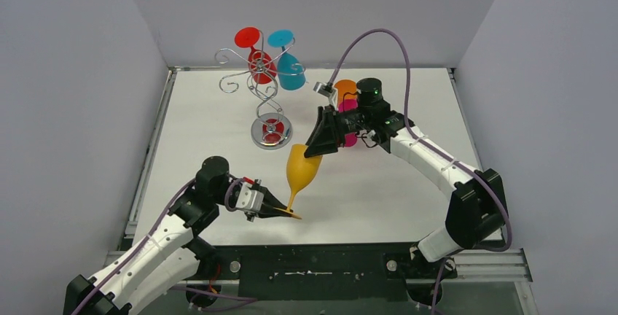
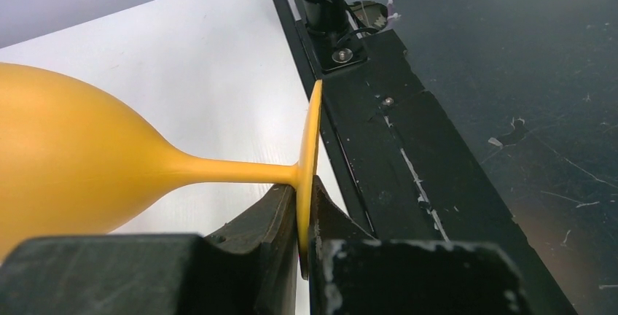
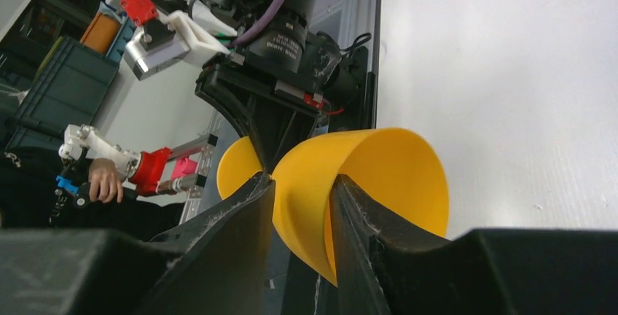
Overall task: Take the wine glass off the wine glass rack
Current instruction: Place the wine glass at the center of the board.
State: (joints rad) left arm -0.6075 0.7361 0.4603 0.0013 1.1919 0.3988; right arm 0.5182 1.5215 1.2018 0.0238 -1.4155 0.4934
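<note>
Left gripper [image 1: 284, 211] is clamped tight on the yellow wine glass [image 1: 302, 168] foot mid-frame, with the right gripper [image 1: 314, 150] still closing, jaws astride its bowl rim.

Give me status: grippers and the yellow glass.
Left gripper jaws shut on yellow wine glass foot. Right gripper jaws straddle its bowl rim, grip unconfirmed. Glass off the wine glass rack; red glass, teal glass hang there. Nothing blocking.
</note>
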